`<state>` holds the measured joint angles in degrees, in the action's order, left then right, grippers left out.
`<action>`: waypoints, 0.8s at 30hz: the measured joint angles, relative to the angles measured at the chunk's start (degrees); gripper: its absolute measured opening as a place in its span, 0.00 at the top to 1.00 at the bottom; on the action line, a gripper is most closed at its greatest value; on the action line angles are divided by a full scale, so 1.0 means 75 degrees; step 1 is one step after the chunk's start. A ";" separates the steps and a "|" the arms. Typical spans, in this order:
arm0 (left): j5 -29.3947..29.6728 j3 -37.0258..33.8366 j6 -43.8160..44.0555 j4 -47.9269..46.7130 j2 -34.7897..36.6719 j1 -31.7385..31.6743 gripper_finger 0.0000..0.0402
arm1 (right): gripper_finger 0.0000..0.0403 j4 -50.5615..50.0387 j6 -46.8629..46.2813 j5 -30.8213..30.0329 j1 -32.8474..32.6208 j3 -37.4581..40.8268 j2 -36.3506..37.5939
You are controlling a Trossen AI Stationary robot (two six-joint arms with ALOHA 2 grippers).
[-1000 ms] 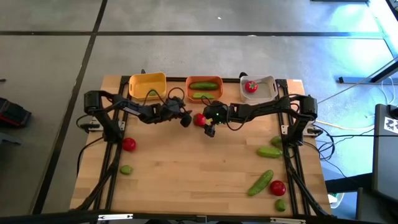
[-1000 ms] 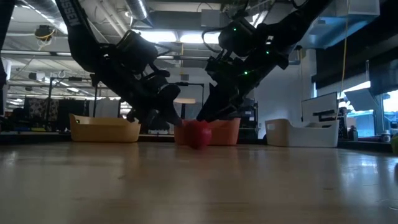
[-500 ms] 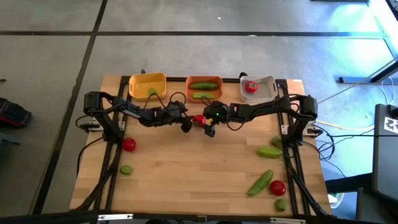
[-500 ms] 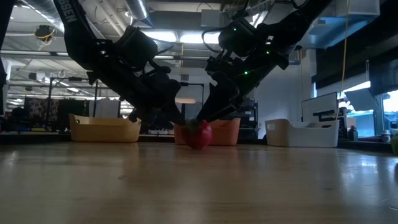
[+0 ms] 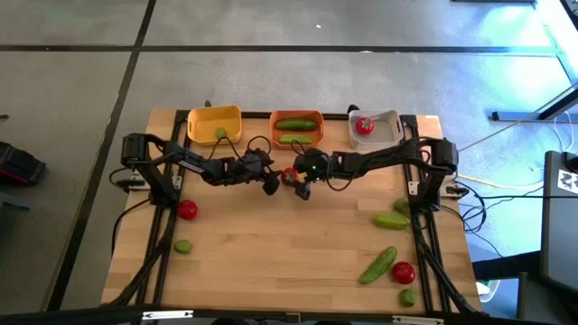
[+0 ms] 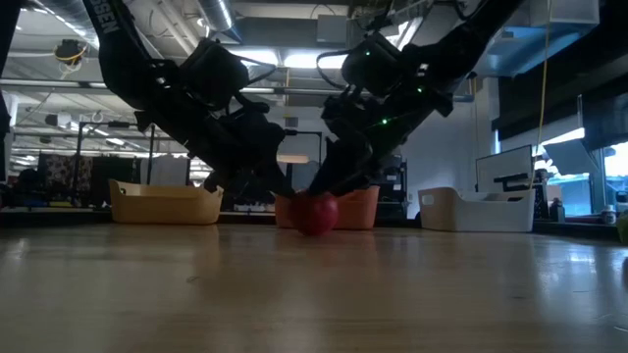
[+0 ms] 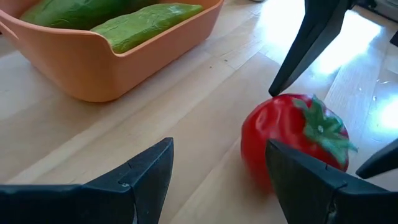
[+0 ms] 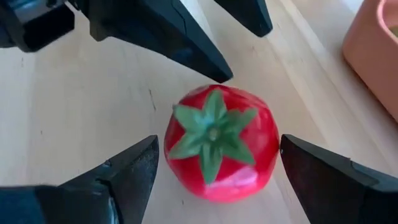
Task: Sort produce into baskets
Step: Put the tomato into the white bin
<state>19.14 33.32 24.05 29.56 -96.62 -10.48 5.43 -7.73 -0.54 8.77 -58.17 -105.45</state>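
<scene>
A red tomato (image 5: 289, 175) with a green stem top lies on the wooden table in front of the orange basket (image 5: 296, 137). My right gripper (image 8: 219, 149) reaches it from the table's right, open, one finger on either side of the tomato (image 8: 221, 146); no touch shows. My left gripper (image 7: 217, 149) comes from the table's left, open, one finger close beside the tomato (image 7: 289, 140). The orange basket holds two green cucumbers (image 5: 295, 124). The yellow basket (image 5: 214, 117) holds a lime. The white basket (image 5: 384, 117) holds a tomato (image 5: 364, 125). My left gripper has one fingertip (image 8: 217, 73) right at the tomato's left side (image 8: 205, 93), slanting down from the table's left. I cannot tell whether it touches. The tomato rests on the table, stem top up.
Loose produce lies on the table: a tomato (image 5: 187, 209) and a lime (image 5: 183, 246) at the left, cucumbers (image 5: 378, 264) (image 5: 391, 219), a tomato (image 5: 403, 271) and limes (image 5: 407, 295) at the near right. The middle and near part of the board (image 5: 271, 262) is bare wood.
My left gripper has swung a little toward the table's right and near side, closing in on the tomato, still open. The tomato stays about where it was, between my right gripper's fingers.
</scene>
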 joint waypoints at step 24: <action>0.0036 0.0000 -0.0001 0.0032 0.0003 0.0022 0.38 | 0.49 0.0476 0.0096 -0.0384 -0.0072 -0.0003 -0.0329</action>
<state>19.42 33.32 24.05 29.80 -96.60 -10.32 9.00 -7.01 -3.42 8.23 -58.19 -107.92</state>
